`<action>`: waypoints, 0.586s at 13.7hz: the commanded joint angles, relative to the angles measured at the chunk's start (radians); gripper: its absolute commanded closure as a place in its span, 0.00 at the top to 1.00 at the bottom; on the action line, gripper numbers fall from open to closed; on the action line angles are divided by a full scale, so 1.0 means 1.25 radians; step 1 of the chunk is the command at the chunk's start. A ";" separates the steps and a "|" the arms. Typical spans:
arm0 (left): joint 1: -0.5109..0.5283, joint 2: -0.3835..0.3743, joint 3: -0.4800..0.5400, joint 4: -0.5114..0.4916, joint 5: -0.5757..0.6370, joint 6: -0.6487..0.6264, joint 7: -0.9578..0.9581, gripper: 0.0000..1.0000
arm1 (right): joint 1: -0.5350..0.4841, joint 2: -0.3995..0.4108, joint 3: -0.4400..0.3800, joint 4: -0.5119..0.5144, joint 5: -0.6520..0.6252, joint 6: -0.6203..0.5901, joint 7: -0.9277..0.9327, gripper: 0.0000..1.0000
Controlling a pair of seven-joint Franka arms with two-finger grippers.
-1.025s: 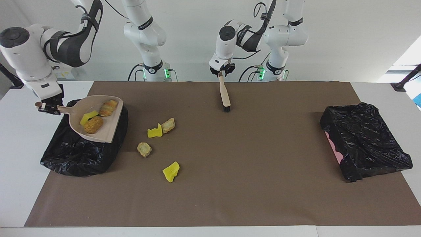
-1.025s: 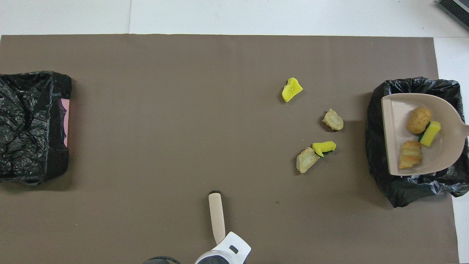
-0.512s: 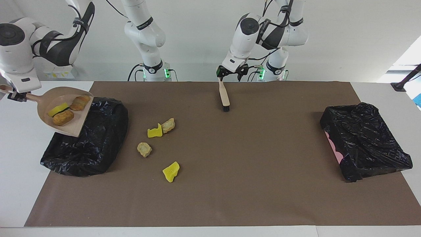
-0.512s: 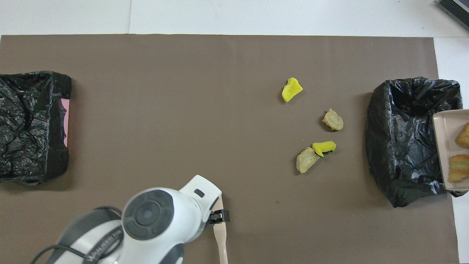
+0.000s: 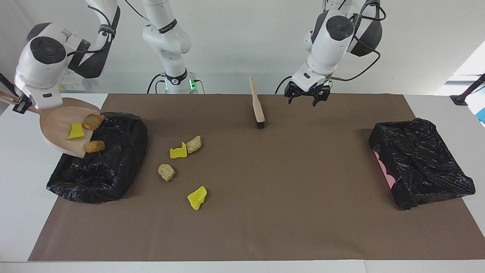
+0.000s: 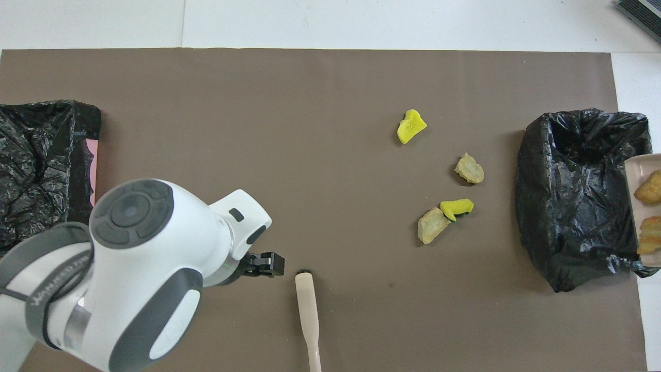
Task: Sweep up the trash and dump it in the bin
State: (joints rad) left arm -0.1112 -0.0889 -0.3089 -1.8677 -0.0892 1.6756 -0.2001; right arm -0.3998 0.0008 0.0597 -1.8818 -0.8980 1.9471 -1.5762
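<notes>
White walls and a white table (image 5: 15, 197) frame a brown mat (image 5: 265, 227). Clock hours are read on the mat as shown in the facing view.

At nine o'clock, toward the right arm's end, a bin (image 5: 98, 178) lined with a black bag is set. The dustpan (image 5: 57, 125) is held over its rim by the right pincer (image 5: 18, 107), which is clamped on the handle. The pan is tipped mouth-down toward the bag, evidently so that its load slides out. Three pieces of the trash (image 5: 75, 131) are seen at the pan's lip, not yet in the bag.

Four loose chunks (image 5: 178, 151) are left on the mat between its centre and that bin, so another sweep is judged to be needed.

At twelve o'clock the brush (image 5: 257, 104) is found, bristles on the mat and handle toward the robots. Whether it lies flat cannot be told. The left pincer (image 5: 306, 98) is raised over the mat at one o'clock, just beside the brush, fingers spread and nothing gripped.

At three o'clock a second bagged bin (image 5: 420, 163) is placed, unused.
</notes>
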 commanded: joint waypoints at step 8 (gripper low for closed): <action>-0.009 0.035 0.255 0.231 0.082 -0.149 0.308 1.00 | -0.008 -0.091 0.004 -0.041 -0.125 0.035 0.010 0.00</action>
State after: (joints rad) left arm -0.1111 -0.0807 -0.0469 -1.6778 -0.0064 1.5635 0.0876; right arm -0.4116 -0.0691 0.0554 -1.8992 -1.0009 1.9689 -1.5749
